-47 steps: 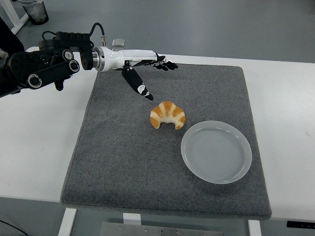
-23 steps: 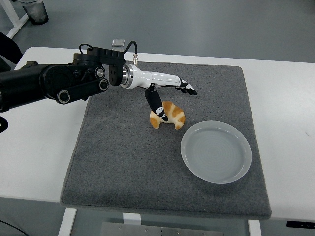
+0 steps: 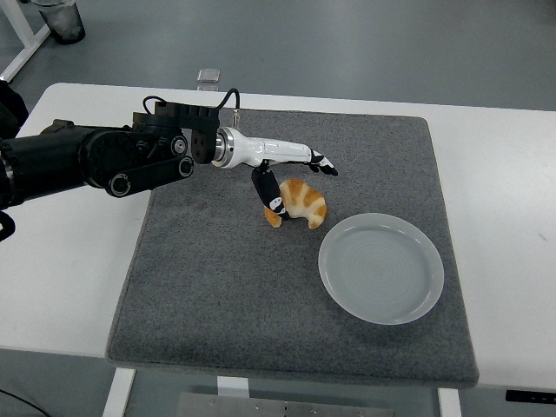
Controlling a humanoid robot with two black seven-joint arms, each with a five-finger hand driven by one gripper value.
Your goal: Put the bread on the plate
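Note:
A golden croissant lies on the grey mat, just up and left of the pale grey plate, which holds nothing. My left hand reaches in from the left over the croissant. Its thumb points down against the croissant's left end, and its fingers stretch out above the far side. The hand is spread around the bread, not closed on it. The right arm is out of view.
The mat covers most of the white table. A small grey object sits at the table's far edge. My black left forearm crosses the mat's upper left corner.
My left hand has travelled right and down from the mat's far left to the croissant, the thumb now touching its left end. The croissant and plate have barely shifted.

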